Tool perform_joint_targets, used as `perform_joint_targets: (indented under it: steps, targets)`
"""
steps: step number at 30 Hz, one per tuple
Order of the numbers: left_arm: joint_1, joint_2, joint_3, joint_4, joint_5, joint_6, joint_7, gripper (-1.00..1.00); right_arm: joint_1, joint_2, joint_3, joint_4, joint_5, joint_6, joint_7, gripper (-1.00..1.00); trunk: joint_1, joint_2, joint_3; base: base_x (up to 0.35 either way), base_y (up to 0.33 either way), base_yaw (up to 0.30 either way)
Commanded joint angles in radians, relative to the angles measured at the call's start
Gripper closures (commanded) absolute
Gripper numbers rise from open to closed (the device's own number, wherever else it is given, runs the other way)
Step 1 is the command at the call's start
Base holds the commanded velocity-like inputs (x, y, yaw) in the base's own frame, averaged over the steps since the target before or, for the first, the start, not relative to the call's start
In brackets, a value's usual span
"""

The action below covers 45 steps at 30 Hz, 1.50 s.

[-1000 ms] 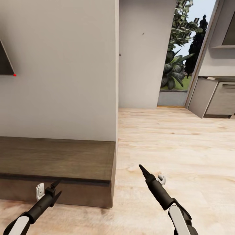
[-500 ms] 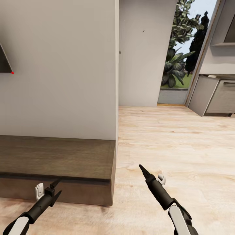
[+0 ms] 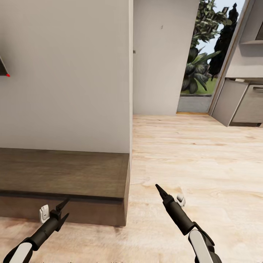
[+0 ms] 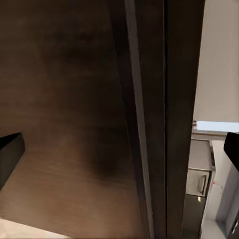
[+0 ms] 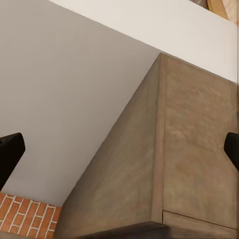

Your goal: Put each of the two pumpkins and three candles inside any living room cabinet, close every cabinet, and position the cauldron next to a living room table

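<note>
The cabinet [image 3: 64,179], a long low dark brown unit, stands against the pale wall [image 3: 65,73], its right end at the wall's outer corner, its top bare and its front closed. The left gripper [image 3: 63,211] hangs just before the cabinet's front edge near that right end, its 2 fingers apart and empty; the left wrist view faces the dark wood [image 4: 64,99] close up. The right gripper [image 3: 159,190] hovers over the light wood floor [image 3: 204,160] beside the cabinet's right end, fingers apart, holding nothing. Grey kitchen units [image 3: 241,102] stand beyond, by an open doorway [image 3: 201,62].
</note>
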Motion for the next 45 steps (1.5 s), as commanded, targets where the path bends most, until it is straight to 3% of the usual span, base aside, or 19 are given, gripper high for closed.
perform_joint_targets:
  steps: [1, 9, 18, 24, 45]
  targets:
    - [0.0, 0.0, 0.0, 0.0, 0.0, 0.0, 0.0, -1.0, 0.0, 0.0, 0.0, 0.0, 0.0, 0.0, 0.0, -1.0, 0.0, 0.0, 0.0, 0.0, 0.0, 0.0]
    - [0.0, -0.001, -0.001, 0.0, 0.0, 0.003, -0.005, -1.0, 0.0, 0.0, 0.0, 0.0, 0.0, 0.001, 0.0, -1.0, 0.0, 0.0, 0.0, 0.0, 0.0, 0.0]
    - [0.001, -0.001, -0.001, 0.0, -0.006, 0.018, -0.076, -1.0, 0.0, 0.001, 0.0, 0.0, 0.0, 0.0, 0.0, -1.0, 0.0, 0.0, 0.0, 0.0, 0.0, 0.0]
    - [0.001, 0.0, -0.002, 0.0, -0.006, 0.018, -0.081, -1.0, 0.0, 0.001, 0.001, 0.0, 0.0, 0.0, 0.0, -1.0, 0.002, -0.001, -0.016, 0.0, 0.0, 0.0]
    - [0.002, 0.0, -0.002, 0.0, -0.006, 0.021, -0.081, -1.0, 0.0, 0.001, 0.001, 0.0, 0.0, 0.001, 0.0, -1.0, 0.002, -0.001, -0.016, 0.017, 0.0, 0.0]
